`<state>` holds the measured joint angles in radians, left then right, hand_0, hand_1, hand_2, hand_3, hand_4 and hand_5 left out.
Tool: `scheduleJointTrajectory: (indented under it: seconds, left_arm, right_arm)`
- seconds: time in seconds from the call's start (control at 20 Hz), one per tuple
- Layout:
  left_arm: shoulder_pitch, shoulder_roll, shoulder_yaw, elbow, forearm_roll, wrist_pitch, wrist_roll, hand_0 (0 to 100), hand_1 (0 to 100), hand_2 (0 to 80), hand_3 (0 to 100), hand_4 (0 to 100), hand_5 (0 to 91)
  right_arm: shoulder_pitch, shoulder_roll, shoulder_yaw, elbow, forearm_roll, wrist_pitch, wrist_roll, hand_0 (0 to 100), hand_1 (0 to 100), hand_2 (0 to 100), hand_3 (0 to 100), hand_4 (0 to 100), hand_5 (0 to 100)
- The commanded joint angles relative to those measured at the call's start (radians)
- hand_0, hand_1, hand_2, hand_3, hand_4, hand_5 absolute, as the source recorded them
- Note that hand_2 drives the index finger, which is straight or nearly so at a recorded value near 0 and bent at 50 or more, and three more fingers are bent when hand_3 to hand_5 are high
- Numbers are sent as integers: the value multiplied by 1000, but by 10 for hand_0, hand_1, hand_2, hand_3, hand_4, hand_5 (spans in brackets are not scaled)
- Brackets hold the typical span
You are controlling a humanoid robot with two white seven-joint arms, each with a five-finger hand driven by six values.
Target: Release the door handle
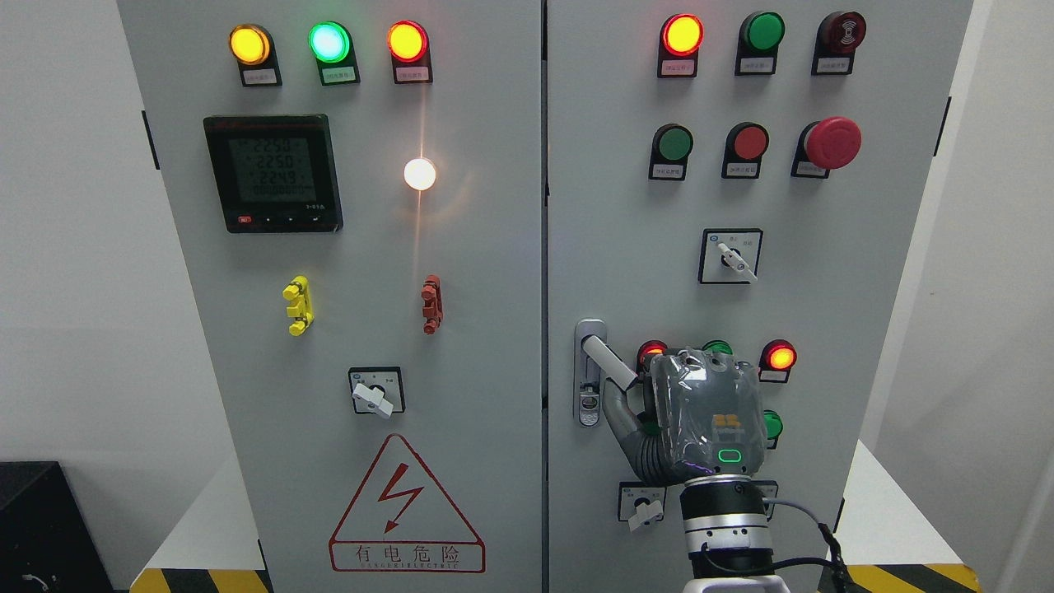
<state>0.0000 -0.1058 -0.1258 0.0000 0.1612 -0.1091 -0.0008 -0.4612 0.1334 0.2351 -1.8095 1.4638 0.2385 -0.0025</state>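
Note:
The silver door handle (608,359) is mounted at the left edge of the grey cabinet's right door (823,313). Its lever is swung out toward the lower right. My right hand (636,394), grey with a clear cover, comes up from the bottom edge and is shut on the lever's free end. The thumb (616,416) sits just under the lever. The other fingers are hidden behind the back of the hand. The keyhole (588,405) lies below the lever's pivot. The left arm is out of view.
The right door carries lit lamps, push buttons, a red emergency stop (832,142) and rotary switches (731,257). The left door (346,329) has a meter (272,172), lamps and a warning triangle (405,506). A black box (37,527) stands at the lower left.

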Motion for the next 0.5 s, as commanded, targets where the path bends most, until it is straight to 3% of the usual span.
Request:
scheduleJointTrajectory:
  seconds: [0.0,0.45]
  left_arm:
    - [-28,0,0,29,0,0,1,120,556,0,0,0,0]
    - [-26,0,0,29,0,0,1,120,556,0,0,0,0]
  right_arm:
    - [-1,2,-3,-4,0,-1,-1,570,476,935,1000,1000,1000]
    - [-2,2,-10,-4,0,-1,-4,572,471,933,1000,1000,1000]
